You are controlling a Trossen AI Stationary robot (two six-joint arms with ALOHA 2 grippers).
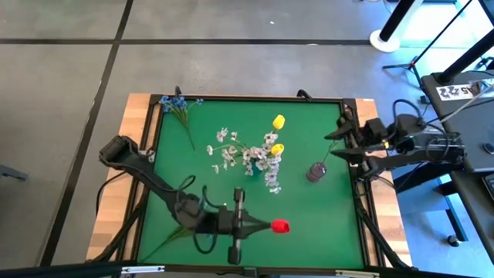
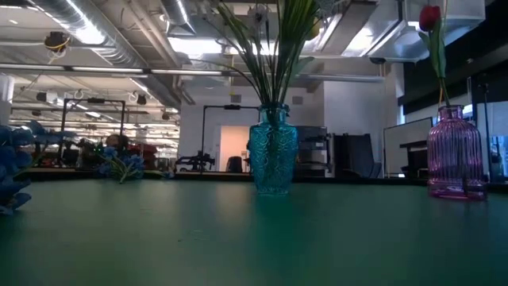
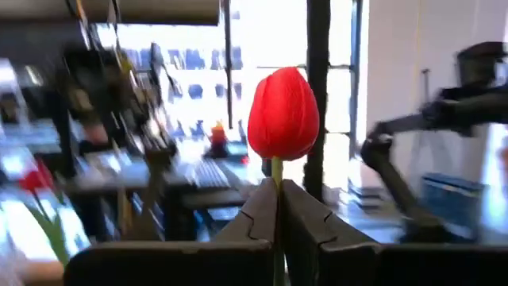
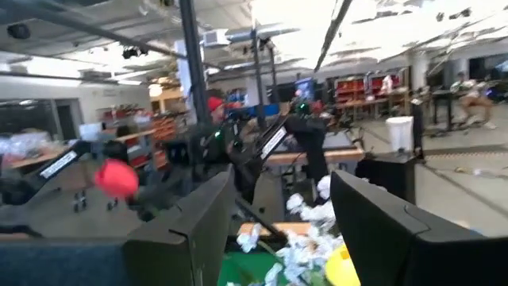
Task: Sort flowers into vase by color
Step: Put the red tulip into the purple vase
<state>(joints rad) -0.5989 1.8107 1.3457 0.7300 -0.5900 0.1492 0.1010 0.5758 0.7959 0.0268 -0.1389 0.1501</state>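
You're looking at a green table mat (image 1: 309,216) on a pale wood tabletop (image 1: 139,131). Around that mat, the floor (image 1: 62,69) is grey, crossed by dark seam lines. Beyond the mat's far right corner stands a white round stand base (image 1: 384,40), with dark tripod legs (image 1: 409,66) beside it. From table level, past the mat's far edge, you see an open workshop hall: exposed silver ducts (image 2: 95,24) overhead, bright ceiling lights, a lit doorway (image 2: 232,148), and dark screens (image 2: 405,151) to its right.
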